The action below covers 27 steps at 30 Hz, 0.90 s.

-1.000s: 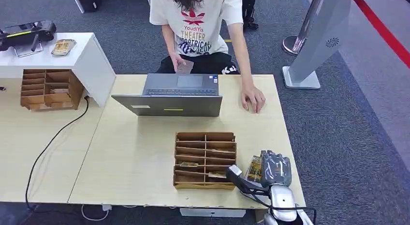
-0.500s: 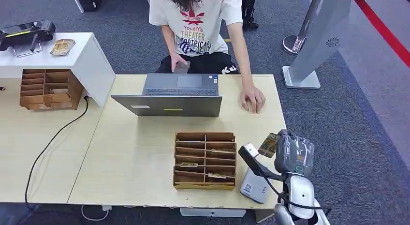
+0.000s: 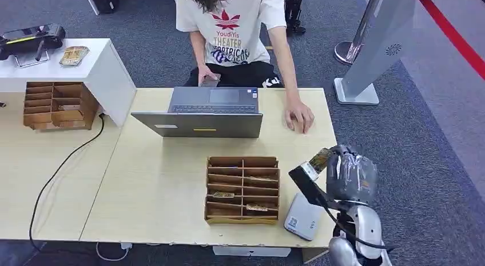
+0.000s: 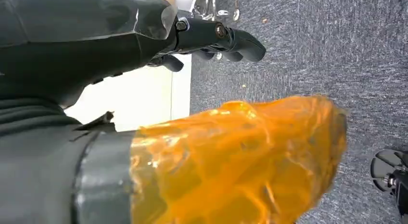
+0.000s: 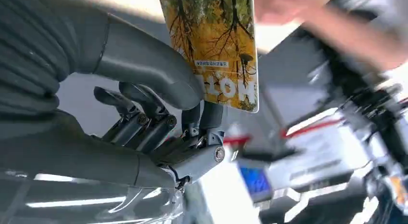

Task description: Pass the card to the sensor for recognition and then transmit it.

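Now the right hand [image 3: 350, 177] pinches the card [image 5: 214, 46] upright, lifted above the sensor [image 3: 303, 215], seemingly ready to offer it onward.

This looks like an office or reception hall: grey carpet [image 3: 400, 134] with a red stripe [image 3: 452, 37], and a pale wooden surface [image 3: 154, 180] carrying an open laptop [image 3: 200, 114] and cardboard sorting trays [image 3: 243, 189]. A person [image 3: 234, 31] sits facing the laptop, and a white stand [image 3: 377, 48] rises from the carpet nearby.

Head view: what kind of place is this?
Probably an office or reception-style check-in desk: a person sits at a laptop on a wooden table, with card racks and a card reader.
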Motion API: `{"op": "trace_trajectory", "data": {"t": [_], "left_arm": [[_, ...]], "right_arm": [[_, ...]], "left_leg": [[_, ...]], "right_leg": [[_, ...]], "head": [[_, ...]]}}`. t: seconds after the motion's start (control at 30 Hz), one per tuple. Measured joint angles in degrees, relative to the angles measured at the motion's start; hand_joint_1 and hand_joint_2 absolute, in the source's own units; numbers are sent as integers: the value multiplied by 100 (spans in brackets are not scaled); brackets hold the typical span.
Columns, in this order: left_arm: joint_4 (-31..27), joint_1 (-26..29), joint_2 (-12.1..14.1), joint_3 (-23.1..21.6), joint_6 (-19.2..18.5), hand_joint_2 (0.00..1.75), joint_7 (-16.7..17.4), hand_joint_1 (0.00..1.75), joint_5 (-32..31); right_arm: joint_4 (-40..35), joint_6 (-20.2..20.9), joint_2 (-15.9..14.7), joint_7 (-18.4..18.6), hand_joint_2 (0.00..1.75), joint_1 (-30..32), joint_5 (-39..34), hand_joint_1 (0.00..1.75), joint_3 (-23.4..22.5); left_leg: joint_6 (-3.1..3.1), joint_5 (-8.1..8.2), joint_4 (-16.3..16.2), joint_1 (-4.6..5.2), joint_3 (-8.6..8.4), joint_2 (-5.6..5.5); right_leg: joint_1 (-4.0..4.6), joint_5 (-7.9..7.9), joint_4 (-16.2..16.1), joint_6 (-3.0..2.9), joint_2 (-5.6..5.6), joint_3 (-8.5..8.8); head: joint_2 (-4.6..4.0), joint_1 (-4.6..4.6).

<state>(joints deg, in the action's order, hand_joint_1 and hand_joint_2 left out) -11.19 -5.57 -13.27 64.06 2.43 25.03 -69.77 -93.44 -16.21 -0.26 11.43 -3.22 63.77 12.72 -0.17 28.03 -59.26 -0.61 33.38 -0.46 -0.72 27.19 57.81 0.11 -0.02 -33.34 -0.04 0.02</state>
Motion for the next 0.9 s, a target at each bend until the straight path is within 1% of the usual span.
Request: {"op": "trace_trajectory", "data": {"t": [0.07,0.13,0.2,0.27,0.4,0.67,0.77,0.9], "left_arm": [[0,0,2,20,0,0,-28,0,7],[0,0,4,26,0,0,-46,0,7],[0,-1,7,26,-2,0,-59,0,2],[0,-1,11,26,-2,0,-77,0,-9],[0,-2,20,26,-2,0,-103,0,-35],[0,-14,26,24,-26,0,-116,0,-162],[0,-15,28,17,-48,0,-118,0,-232],[0,-28,31,-53,-70,0,-118,0,-352]], "right_arm": [[-46,187,44,-409,175,6,-930,175,0],[-66,320,77,-719,175,6,-1620,175,2],[-90,384,110,-957,175,2,-2149,175,2],[-116,397,142,-1092,175,-12,-2439,175,4],[-142,421,184,-1234,175,-116,-2768,175,9],[-51,460,245,-1276,175,-704,-2895,175,177],[30,314,280,-1276,175,-972,-2808,175,256],[190,77,385,-1241,175,-1482,-2596,175,345]], "left_leg": [[2,1,0,0,0,0],[2,1,0,0,0,0],[2,1,0,0,1,0],[2,1,0,0,2,0],[2,1,0,0,3,0],[2,0,0,0,3,0],[1,0,0,0,3,0],[0,-1,0,-1,3,0]], "right_leg": [[0,1,0,0,0,0],[0,1,0,0,0,0],[0,1,0,0,0,0],[0,1,0,0,0,0],[0,1,0,0,0,0],[0,0,1,0,-1,0],[0,0,2,0,1,0],[0,0,2,0,1,0]], "head": [[0,0],[0,0],[0,0],[0,0],[0,0],[0,0],[0,0],[0,0]]}}
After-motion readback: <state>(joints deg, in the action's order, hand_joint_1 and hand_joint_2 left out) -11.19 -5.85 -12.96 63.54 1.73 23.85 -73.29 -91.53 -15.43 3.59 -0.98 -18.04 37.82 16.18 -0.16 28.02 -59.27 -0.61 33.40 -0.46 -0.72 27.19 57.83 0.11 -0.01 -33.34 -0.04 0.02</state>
